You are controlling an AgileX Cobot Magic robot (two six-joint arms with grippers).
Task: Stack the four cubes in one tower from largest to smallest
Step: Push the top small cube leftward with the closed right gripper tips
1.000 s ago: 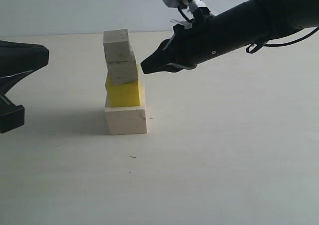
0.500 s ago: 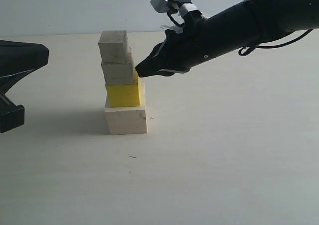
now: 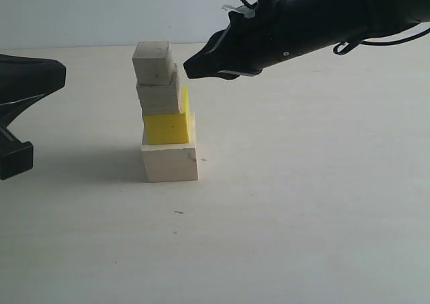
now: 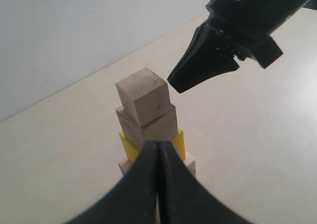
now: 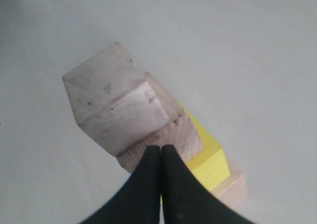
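The tower stands on the table: large pale wooden cube (image 3: pixel 170 161) at the bottom, yellow cube (image 3: pixel 167 127) on it, medium pale cube (image 3: pixel 159 97) above, small pale cube (image 3: pixel 152 62) on top. The upper cubes sit slightly offset. My right gripper (image 3: pixel 187 67) is shut and empty, hovering just right of the small cube without touching it; it shows again (image 4: pixel 174 84) from the other wrist. The right wrist view looks down on the small cube (image 5: pixel 113 107), medium cube (image 5: pixel 181 132) and yellow cube (image 5: pixel 208 159). My left gripper (image 4: pixel 158 143) is shut, off to the left (image 3: pixel 60 75).
The pale table (image 3: pixel 302 203) spreads flat around the tower, with a plain wall (image 3: pixel 101 11) behind it. The right arm (image 3: pixel 322 25) reaches in from the upper right.
The right gripper came in to the medium cube's right side and straightened the top two cubes leftward, then lifted up and away. The left arm has stayed still.
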